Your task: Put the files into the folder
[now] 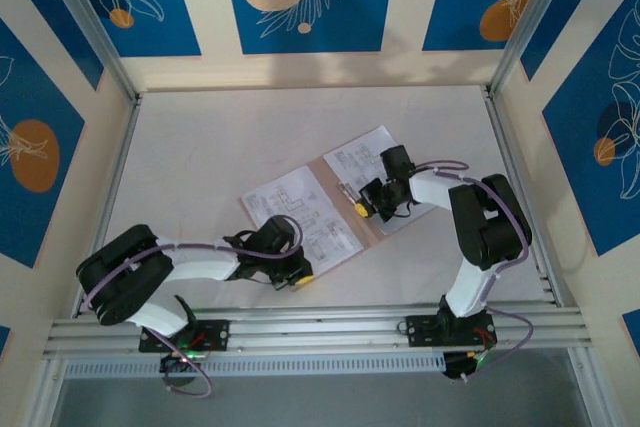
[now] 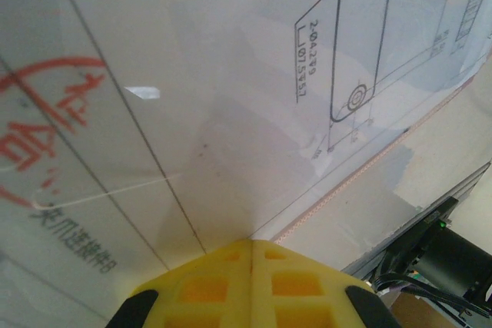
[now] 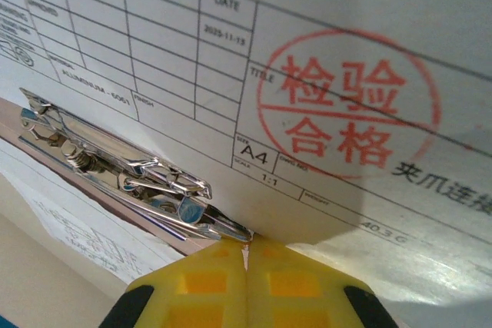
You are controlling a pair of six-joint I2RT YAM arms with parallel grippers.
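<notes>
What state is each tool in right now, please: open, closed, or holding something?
Left tool: closed, pinching the printed sheet at its edge.
Right tool: closed beside the metal clip; grip on anything cannot be told.

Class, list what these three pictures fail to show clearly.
Top view: print on the files is too small to read.
Left wrist: red stamp cut by left edge.
Right wrist: yellow fingers hide the near end of the metal clip; title line cut by right edge.
</notes>
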